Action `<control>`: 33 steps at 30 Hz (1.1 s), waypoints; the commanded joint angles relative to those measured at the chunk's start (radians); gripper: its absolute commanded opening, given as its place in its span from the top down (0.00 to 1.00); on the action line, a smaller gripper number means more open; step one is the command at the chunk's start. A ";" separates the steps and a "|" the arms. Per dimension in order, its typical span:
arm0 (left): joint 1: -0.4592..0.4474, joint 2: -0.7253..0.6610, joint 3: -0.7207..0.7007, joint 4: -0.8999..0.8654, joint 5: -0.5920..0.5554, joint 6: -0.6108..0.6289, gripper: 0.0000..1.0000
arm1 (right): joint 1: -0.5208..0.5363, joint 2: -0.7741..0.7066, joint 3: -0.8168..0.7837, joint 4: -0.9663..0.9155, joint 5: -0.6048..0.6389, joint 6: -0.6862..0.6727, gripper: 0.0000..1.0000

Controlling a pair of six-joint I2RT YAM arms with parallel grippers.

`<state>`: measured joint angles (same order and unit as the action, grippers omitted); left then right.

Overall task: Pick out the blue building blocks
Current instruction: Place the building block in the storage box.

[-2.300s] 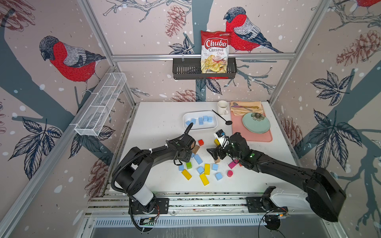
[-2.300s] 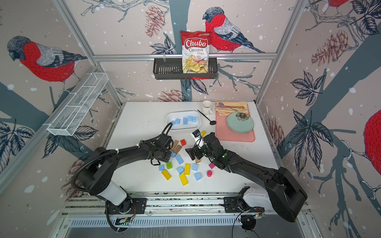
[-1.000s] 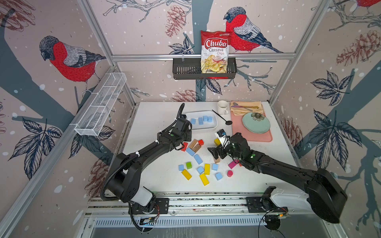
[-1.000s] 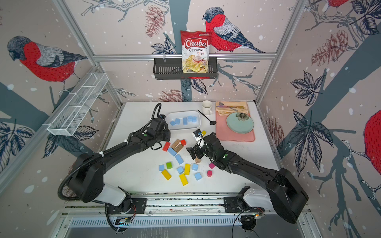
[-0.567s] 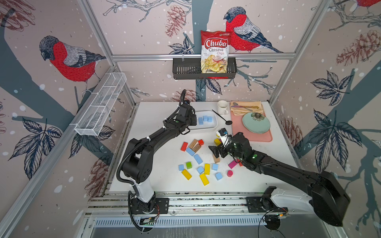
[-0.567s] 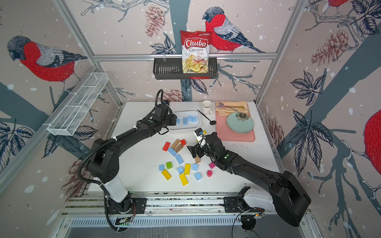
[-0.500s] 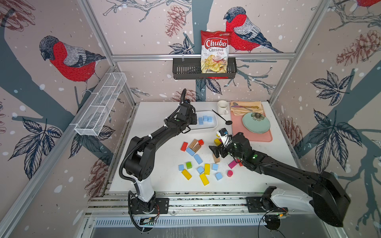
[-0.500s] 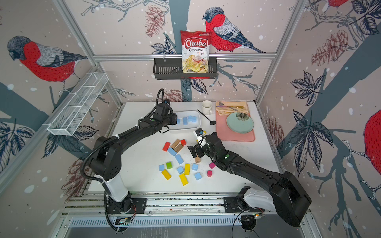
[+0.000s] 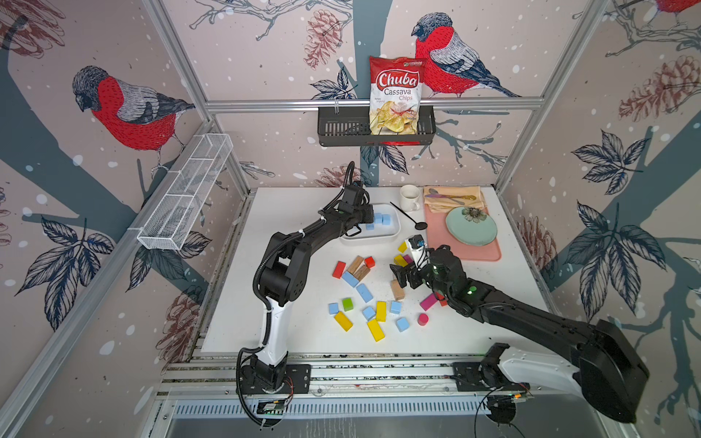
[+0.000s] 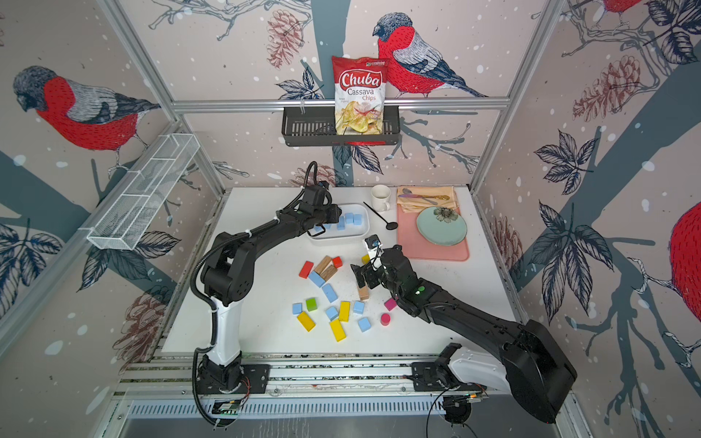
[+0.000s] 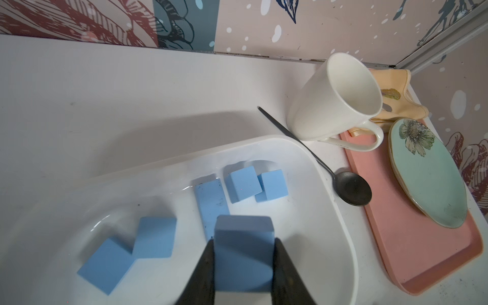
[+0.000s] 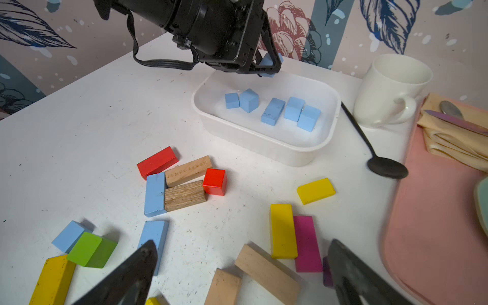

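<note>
Progress: about halfway by my count. The white plastic tray point(image 12: 264, 144) at the back of the white counter point(image 9: 303, 227) holds five light blue building blocks point(image 12: 273, 111), cubes and one short bar, lying flat. A sixth light blue block point(image 11: 243, 260) is clamped between the jaws of the left gripper point(image 11: 243, 242). It hangs over the tray's interior, clear of the floor, and is not yet released.

Left to do: six loose blue blocks point(image 9: 368, 313) can be counted on the counter in both top views, two bars and four cubes. They are scattered among the yellow, red, green, pink and plain wooden blocks point(image 9: 379, 329). One blue bar point(image 12: 154, 194) touches a striped wooden block point(image 12: 184, 195). A blue cube point(image 12: 69, 236) lies beside a green block point(image 12: 91, 249). More may be hidden under the right arm; cannot tell.

Positions, taking 12 o'clock as toward the back wall in a top view:
- The right gripper point(image 9: 401, 277) hovers over the pile, jaws spread wide, holding nothing.
- A second blue bar point(image 9: 364, 292) lies near it at about 8 o'clock.
- The cubes sit from 6 to 8 o'clock of it, and the tray at about 11 o'clock.
- From the left gripper, the loose blues are well apart — around 6 o'clock.
</note>
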<state>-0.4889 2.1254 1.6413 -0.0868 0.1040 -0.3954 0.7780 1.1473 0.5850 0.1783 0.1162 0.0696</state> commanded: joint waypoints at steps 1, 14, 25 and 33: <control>-0.018 0.034 0.040 0.037 0.070 -0.023 0.93 | -0.006 -0.015 -0.009 0.012 0.100 0.040 0.00; -0.079 0.147 0.144 -0.004 0.095 -0.038 0.86 | -0.078 -0.089 -0.057 0.020 0.026 0.109 0.00; -0.094 0.169 0.169 -0.023 0.128 -0.042 0.68 | -0.098 -0.080 -0.056 0.020 0.010 0.120 0.00; -0.096 0.165 0.167 -0.031 0.134 -0.044 0.49 | -0.102 -0.072 -0.056 0.020 0.008 0.122 0.00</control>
<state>-0.5842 2.2932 1.8011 -0.1234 0.2314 -0.4366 0.6777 1.0729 0.5285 0.1783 0.1299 0.1852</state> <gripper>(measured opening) 0.509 0.996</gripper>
